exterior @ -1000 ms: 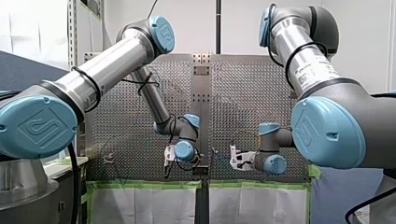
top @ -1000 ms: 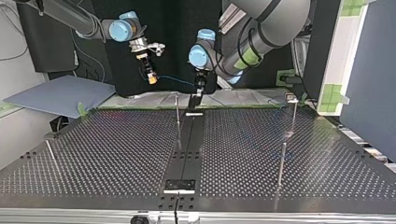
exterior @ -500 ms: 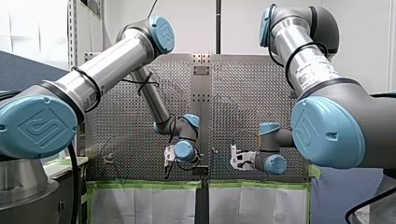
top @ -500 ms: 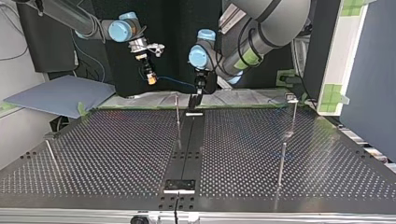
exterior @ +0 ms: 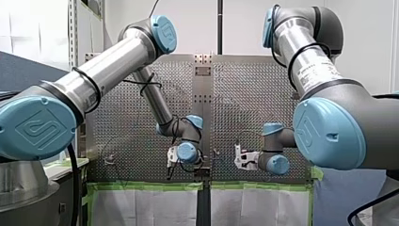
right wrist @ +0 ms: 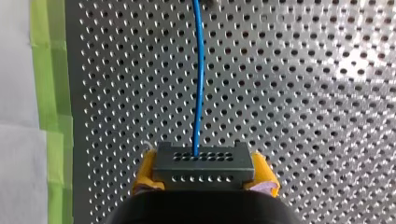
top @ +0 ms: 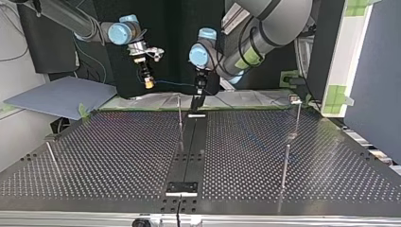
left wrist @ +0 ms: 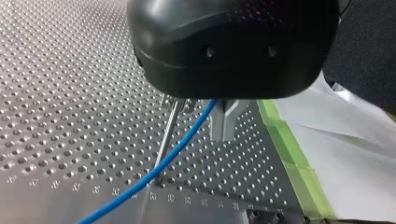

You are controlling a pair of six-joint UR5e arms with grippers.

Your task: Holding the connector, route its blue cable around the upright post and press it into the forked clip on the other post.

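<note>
A blue cable [right wrist: 201, 70] is seen entering a dark grey connector [right wrist: 203, 161] dotted with two rows of small holes. The connector is flanked by the yellow pads [right wrist: 144, 172] of the right claw [right wrist: 203, 176]. Behind the connector, a silver-grey bench [right wrist: 303, 93] is patterned with a regular grid of holes and edged with bright green tape [right wrist: 51, 93].

Lab bench before a pale wall.
A white wall [exterior: 235, 23] rises far behind the perforated table [top: 118, 156]. Green tape [exterior: 141, 186] and white sheeting [exterior: 141, 207] edge its near side. A blue-grey board [top: 56, 94] lies at the top view's left.
</note>
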